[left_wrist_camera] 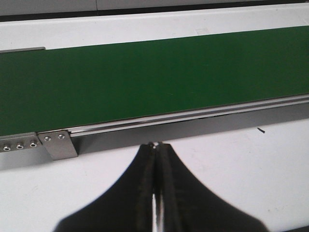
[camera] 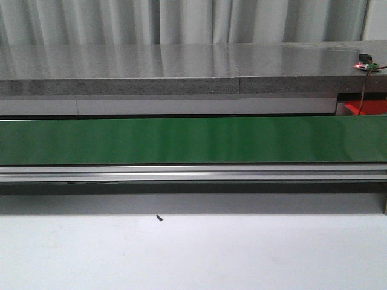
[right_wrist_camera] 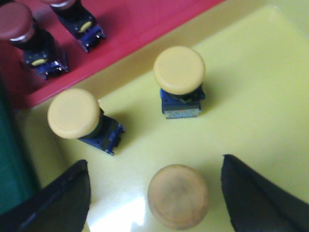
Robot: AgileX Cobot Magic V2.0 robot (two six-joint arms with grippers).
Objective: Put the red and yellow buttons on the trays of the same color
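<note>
In the right wrist view my right gripper (right_wrist_camera: 155, 166) is open over the yellow tray (right_wrist_camera: 260, 87). Three yellow buttons rest in that tray: one (right_wrist_camera: 178, 195) stands between my fingers without touching them, another (right_wrist_camera: 179, 70) is upright farther on, and a third (right_wrist_camera: 75, 113) is upright too. The red tray (right_wrist_camera: 140, 24) adjoins the yellow one and holds two red buttons, one (right_wrist_camera: 17, 21) with its cap showing and one (right_wrist_camera: 79, 21) with its cap partly cut off. My left gripper (left_wrist_camera: 155, 144) is shut and empty above the white table, near the green conveyor belt (left_wrist_camera: 145, 77).
The green belt (camera: 193, 140) runs across the whole front view with an aluminium rail (camera: 193, 173) along its near side. A red tray corner (camera: 366, 109) shows at the far right behind the belt. A small dark screw (camera: 159, 217) lies on the white table (camera: 193, 254).
</note>
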